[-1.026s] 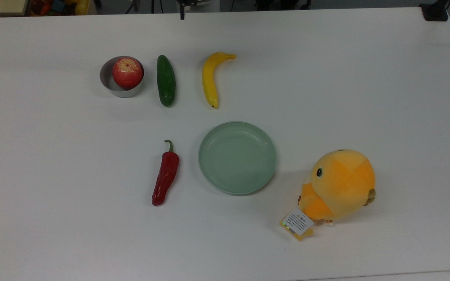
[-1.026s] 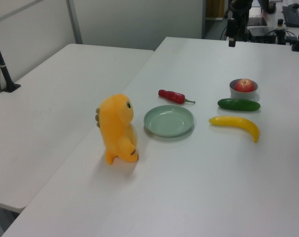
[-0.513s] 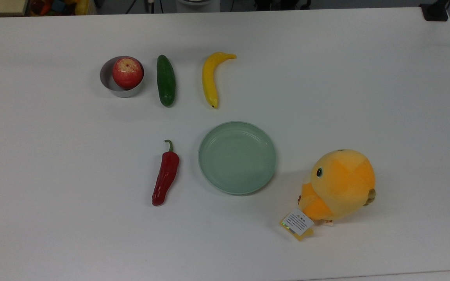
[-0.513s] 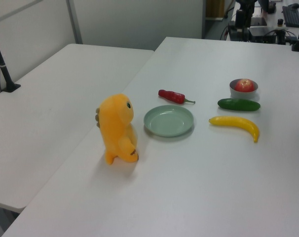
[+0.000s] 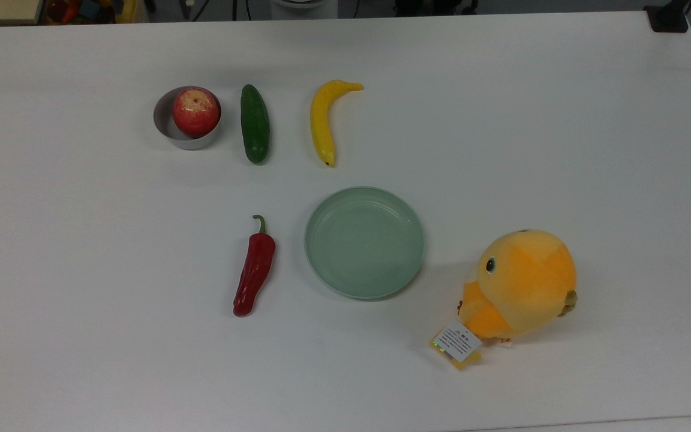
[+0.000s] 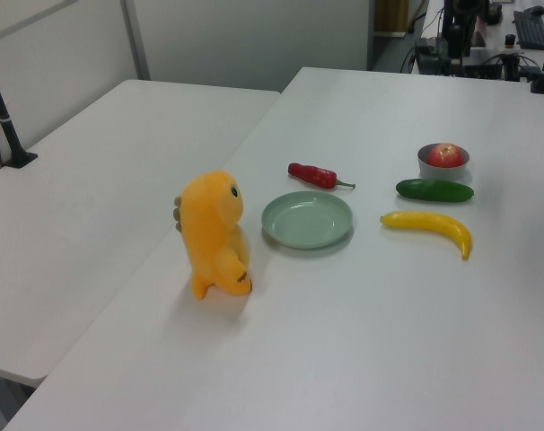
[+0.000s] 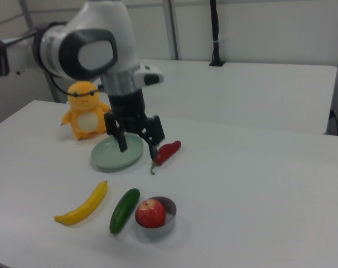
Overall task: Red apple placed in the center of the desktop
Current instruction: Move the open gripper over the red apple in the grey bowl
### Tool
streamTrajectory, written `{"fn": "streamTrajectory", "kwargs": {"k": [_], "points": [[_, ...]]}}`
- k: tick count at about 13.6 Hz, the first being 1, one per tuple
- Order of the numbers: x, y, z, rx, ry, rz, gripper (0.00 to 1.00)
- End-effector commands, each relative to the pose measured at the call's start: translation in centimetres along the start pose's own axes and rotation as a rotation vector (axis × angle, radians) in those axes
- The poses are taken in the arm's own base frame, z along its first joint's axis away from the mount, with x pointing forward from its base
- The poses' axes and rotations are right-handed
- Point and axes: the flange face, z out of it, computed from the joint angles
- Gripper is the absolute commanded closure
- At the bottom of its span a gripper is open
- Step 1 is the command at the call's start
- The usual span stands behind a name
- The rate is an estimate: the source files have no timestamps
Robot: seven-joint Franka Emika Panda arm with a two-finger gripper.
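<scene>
Arm tip that poked in at 12 o'clock of the top view a second ago has moved left along that edge; objects unchanged. Gripper (image 7: 138,140) in the right view hangs with fingers spread, holding nothing, high over the table. Red apple (image 5: 196,112) sits in the metal bowl (image 5: 165,129) at roughly 10 o'clock from the green plate (image 5: 364,242), cucumber (image 5: 255,123) beside it. Desktop (image 5: 561,120) centre not yet reached; pick hasn't started, my read.

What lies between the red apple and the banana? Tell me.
The cucumber lies between the red apple, which sits in a small metal bowl, and the banana, as the top view shows.
</scene>
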Motion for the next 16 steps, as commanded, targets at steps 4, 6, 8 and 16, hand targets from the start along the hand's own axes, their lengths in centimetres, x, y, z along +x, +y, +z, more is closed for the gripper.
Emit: {"fn": "streamTrajectory", "kwargs": {"k": [4,6,8,16], "points": [[-0.3,-0.2,6.4,0.002,0.023,-0.033,0.0],[-0.2,-0.2,6.9,0.002,0.017,-0.034,0.0],[-0.2,-0.2,7.1,0.003,0.014,-0.034,0.0],[0.9,-0.8,10.7,0.004,0.006,-0.048,0.0]]}}
